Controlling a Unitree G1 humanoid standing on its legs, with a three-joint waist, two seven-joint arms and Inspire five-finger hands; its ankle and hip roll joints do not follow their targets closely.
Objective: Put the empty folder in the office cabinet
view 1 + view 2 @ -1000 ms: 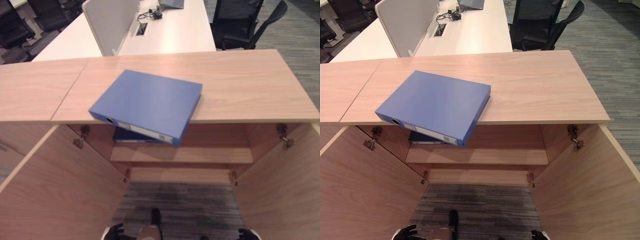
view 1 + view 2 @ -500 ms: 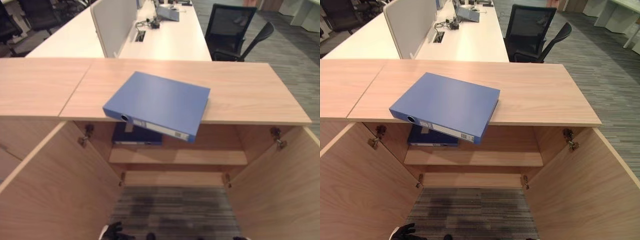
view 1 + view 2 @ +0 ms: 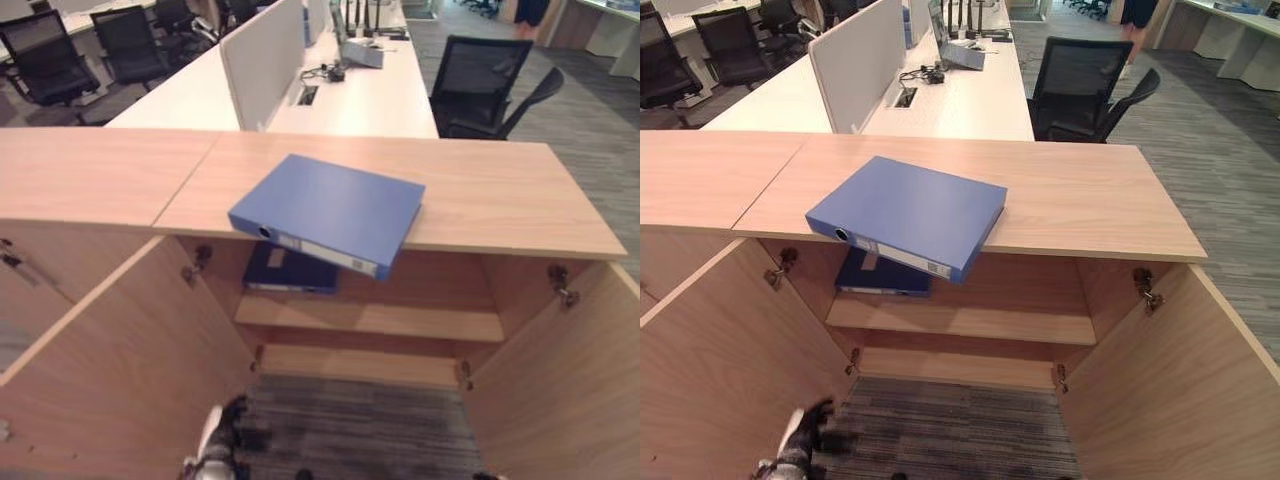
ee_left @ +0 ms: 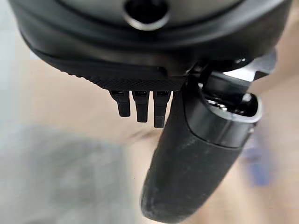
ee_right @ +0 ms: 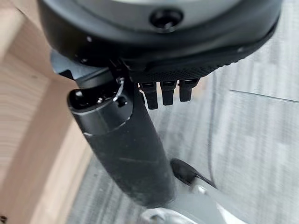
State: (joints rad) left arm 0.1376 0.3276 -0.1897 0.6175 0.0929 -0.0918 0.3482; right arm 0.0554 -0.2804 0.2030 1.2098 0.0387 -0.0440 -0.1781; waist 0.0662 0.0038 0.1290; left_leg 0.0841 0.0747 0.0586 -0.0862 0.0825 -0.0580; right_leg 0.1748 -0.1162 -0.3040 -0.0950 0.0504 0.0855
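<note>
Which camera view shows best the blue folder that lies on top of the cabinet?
The right eye view: the blue folder shows whole on the cabinet top, its near corner overhanging the open cabinet. The left eye view shows the same. The left wrist view shows a blurred blue patch past the left hand; the right wrist view shows the right hand.

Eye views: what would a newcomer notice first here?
A blue folder lies flat on the cabinet top, one corner jutting past the front edge. Both cabinet doors stand open, showing a second blue folder on the upper shelf beneath it.

Blue folder, light wood cabinet, grey striped carpet
</note>
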